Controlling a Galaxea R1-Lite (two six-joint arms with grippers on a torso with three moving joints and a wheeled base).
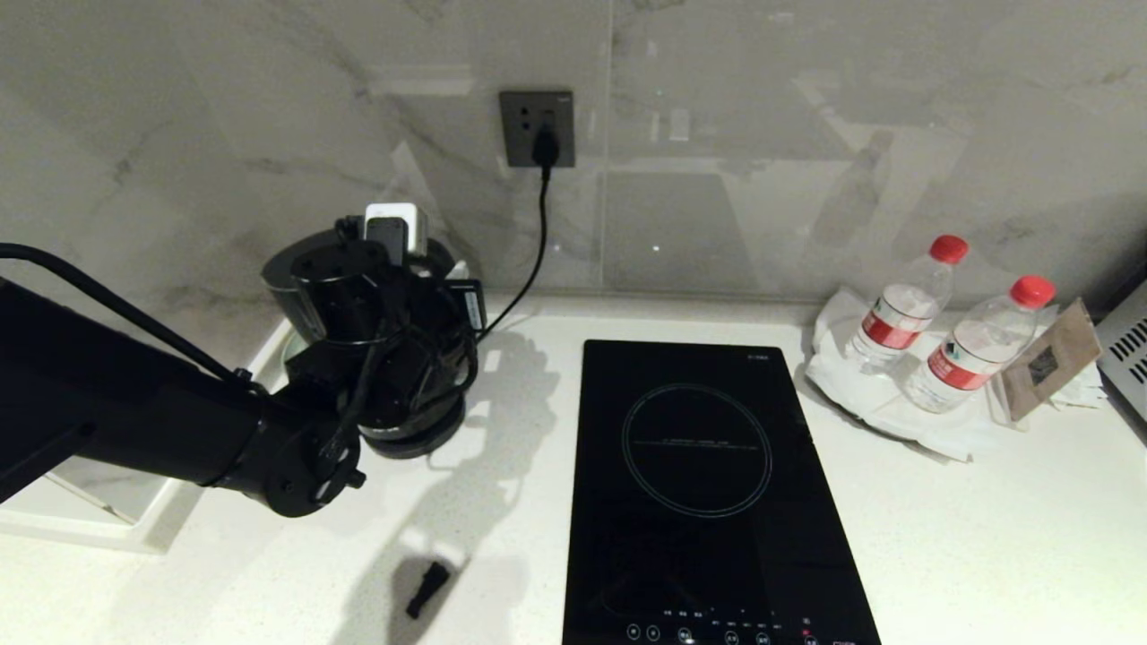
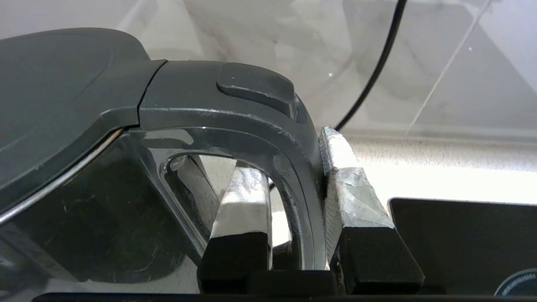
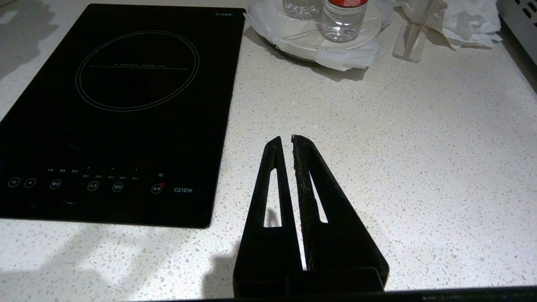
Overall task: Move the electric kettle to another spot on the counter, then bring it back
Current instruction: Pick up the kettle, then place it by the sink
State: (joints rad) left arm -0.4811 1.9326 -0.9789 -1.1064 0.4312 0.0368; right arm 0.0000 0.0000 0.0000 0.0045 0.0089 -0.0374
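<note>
left hand (image 2: 293, 167) clamps electric kettle (image 2: 71, 126) handle beside black hob (image 1: 708, 484)

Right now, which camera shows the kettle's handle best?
The left wrist view: the handle fills the frame, clamped by the left end effector. In the head view the arm hides most of the kettle. The right wrist view shows none of it.

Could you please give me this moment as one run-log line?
left gripper: shut on kettle handle | kettle: at counter back left, beside hob | right gripper: shut, idle above counter
</note>
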